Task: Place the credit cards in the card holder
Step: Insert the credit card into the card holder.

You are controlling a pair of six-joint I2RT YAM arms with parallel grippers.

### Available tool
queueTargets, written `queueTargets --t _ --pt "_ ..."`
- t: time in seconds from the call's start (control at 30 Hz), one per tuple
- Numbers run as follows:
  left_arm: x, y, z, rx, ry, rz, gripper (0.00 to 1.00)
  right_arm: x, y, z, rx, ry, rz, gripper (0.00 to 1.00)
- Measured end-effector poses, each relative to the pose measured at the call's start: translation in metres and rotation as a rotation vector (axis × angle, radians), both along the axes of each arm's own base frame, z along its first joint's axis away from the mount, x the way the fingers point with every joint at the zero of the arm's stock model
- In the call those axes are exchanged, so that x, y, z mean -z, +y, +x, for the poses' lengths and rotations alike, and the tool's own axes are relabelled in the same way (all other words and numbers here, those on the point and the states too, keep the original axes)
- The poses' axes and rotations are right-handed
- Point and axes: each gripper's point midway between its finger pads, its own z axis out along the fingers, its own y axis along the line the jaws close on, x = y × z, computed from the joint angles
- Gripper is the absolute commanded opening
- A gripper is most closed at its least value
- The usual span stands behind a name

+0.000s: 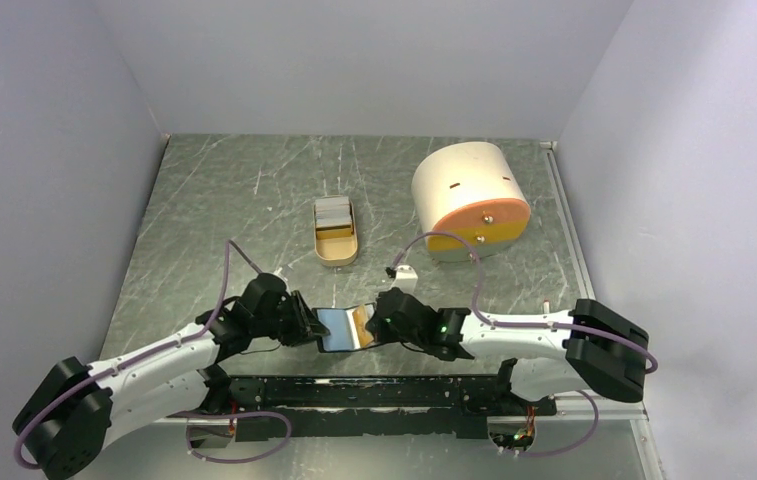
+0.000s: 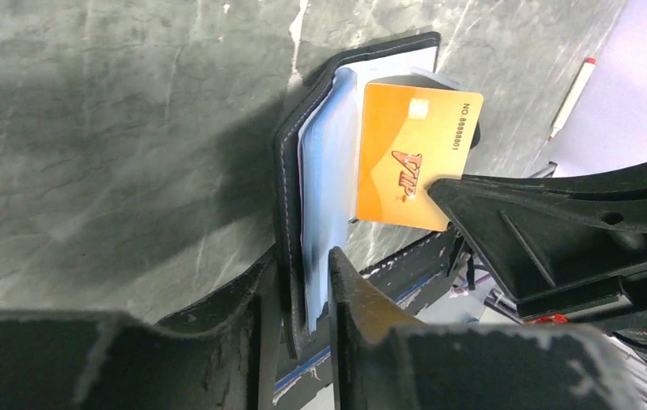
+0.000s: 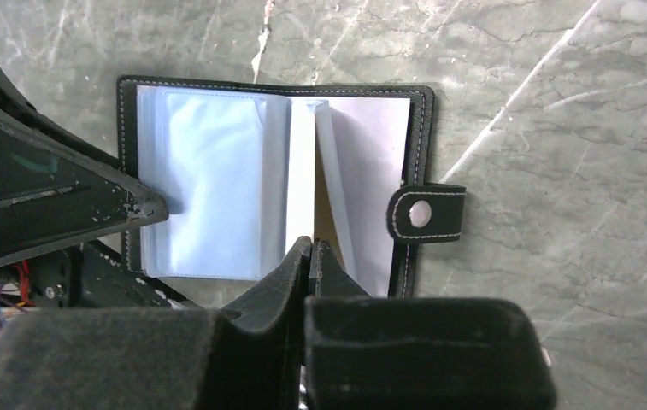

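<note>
The black card holder (image 1: 337, 328) lies open at the table's near edge, blue-grey pockets (image 3: 208, 179) up, snap tab (image 3: 426, 213) to the right. My left gripper (image 2: 302, 260) is opening at its left flap (image 2: 290, 171). My right gripper (image 3: 312, 243) is shut on a yellow-orange credit card (image 2: 414, 158) and holds it upright over the open holder, its lower edge at the inner pockets. In the right wrist view that card shows only edge-on. More credit cards (image 1: 332, 211), whitish-grey, lie in the tan tray (image 1: 337, 258) farther back.
A big cream-and-orange cylinder (image 1: 469, 200) stands at the back right. A small white camera mount sits just behind my right gripper. The black base rail (image 1: 374, 392) runs along the near edge under both arms.
</note>
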Motion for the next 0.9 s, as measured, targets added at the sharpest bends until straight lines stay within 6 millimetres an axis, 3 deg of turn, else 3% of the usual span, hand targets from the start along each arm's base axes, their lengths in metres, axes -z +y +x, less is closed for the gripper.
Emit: queueTargets --t 0.1,0.33,0.67,0.9 --pt "0.002 0.004 -0.001 -0.005 0.002 0.017 0.3 0.002 0.001 0.001 0.015 0.017 0.04 0.0" --pt "0.007 0.007 -0.003 -0.009 0.013 0.041 0.09 0.007 -0.011 0.005 0.069 0.071 0.149 0.0" --pt "0.02 -0.001 -0.007 0.049 0.034 0.022 0.09 0.014 -0.015 -0.007 0.087 0.142 0.269 0.0" --pt "0.024 -0.006 -0.011 0.076 0.047 0.0 0.09 0.003 -0.017 -0.009 0.092 0.129 0.342 0.0"
